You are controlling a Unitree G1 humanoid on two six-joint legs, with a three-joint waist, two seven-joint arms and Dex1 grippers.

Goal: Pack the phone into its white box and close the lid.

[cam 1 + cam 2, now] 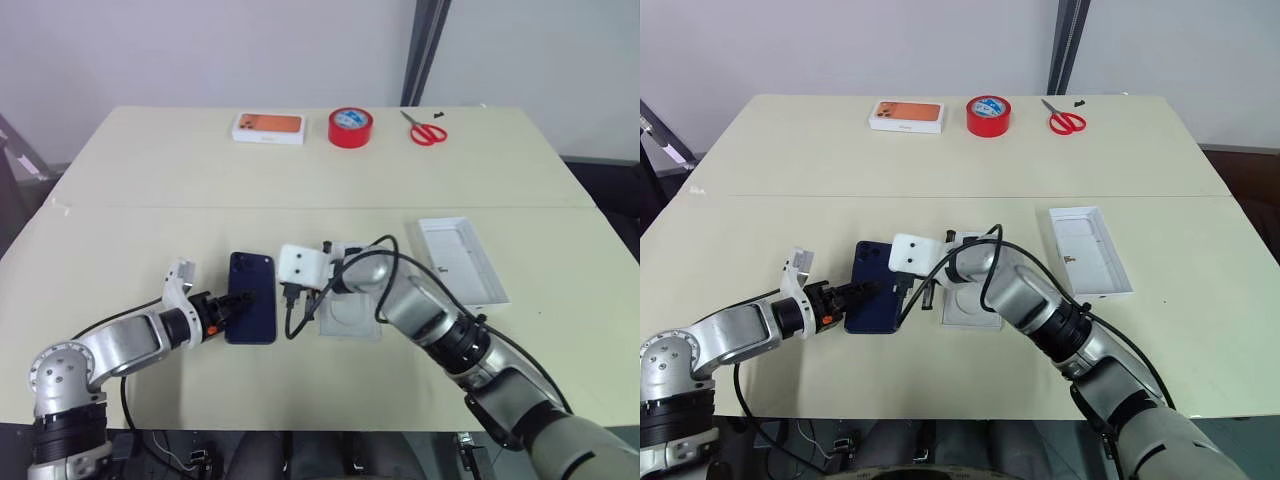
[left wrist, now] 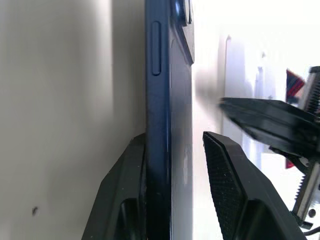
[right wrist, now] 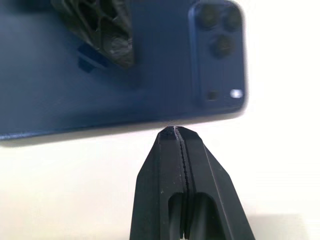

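We were at the pickup: the left pincer (image 1: 235, 305) bracketed the phone (image 1: 252, 296), one finger touching its edge, not yet clamped; the clenched right pincer (image 3: 174, 132) braced opposite. Next, squeeze.

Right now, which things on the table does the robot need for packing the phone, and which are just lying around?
For the job:
- phone
- lid
- white box base
- left gripper
- right gripper

Just lying about:
- box with an orange phone picture
- red tape roll
- red scissors
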